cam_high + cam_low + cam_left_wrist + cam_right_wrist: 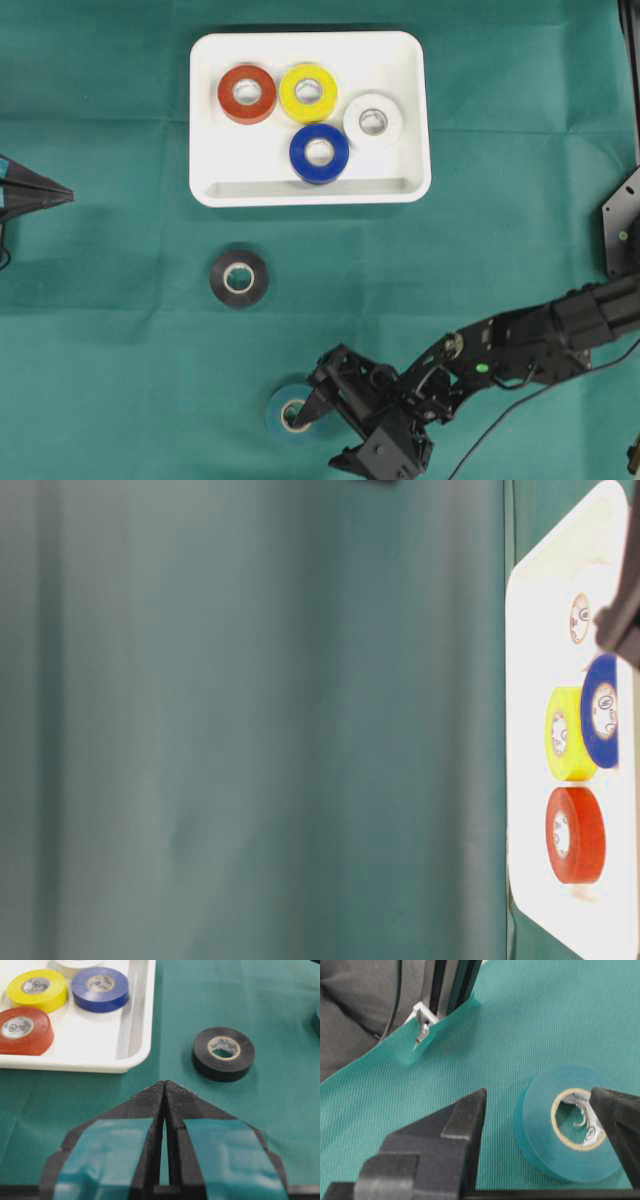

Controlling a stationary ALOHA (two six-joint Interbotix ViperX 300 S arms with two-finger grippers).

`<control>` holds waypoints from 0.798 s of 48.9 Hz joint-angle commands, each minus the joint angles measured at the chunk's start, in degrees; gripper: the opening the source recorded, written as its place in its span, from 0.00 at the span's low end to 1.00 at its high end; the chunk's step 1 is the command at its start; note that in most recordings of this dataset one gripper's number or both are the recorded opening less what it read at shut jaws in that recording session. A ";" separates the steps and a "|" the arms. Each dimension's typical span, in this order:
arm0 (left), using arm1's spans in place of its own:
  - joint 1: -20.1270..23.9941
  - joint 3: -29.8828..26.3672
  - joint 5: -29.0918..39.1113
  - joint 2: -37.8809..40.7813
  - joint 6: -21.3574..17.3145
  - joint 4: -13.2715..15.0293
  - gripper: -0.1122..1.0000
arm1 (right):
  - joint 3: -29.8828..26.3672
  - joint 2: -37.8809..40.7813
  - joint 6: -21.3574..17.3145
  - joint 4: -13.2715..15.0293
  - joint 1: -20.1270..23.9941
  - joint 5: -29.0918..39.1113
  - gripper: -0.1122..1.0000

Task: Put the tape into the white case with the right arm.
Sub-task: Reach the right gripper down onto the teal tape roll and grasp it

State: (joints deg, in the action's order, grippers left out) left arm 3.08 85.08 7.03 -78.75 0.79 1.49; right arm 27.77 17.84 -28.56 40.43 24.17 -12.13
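Right gripper (pixel 318 432) spread, straddling the teal tape (pixel 291 412) near the surface's front edge, not pinching it. Left gripper (pixel 164 1091) pressed together. White case (pixel 212 188) toward the rear edge.

A green cloth-covered table (pixel 120 330) bears white case (pixel 405 110), black roll (pixel 239 278), teal roll (pixel 290 412).
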 commanded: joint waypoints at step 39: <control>0.09 -0.70 -0.44 0.53 0.00 0.00 0.11 | -2.29 2.99 -0.09 0.00 -0.79 2.99 0.28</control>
State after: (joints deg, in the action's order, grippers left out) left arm 2.99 84.99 7.03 -78.75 0.79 1.49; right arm 26.37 21.62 -28.65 40.43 23.55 -9.05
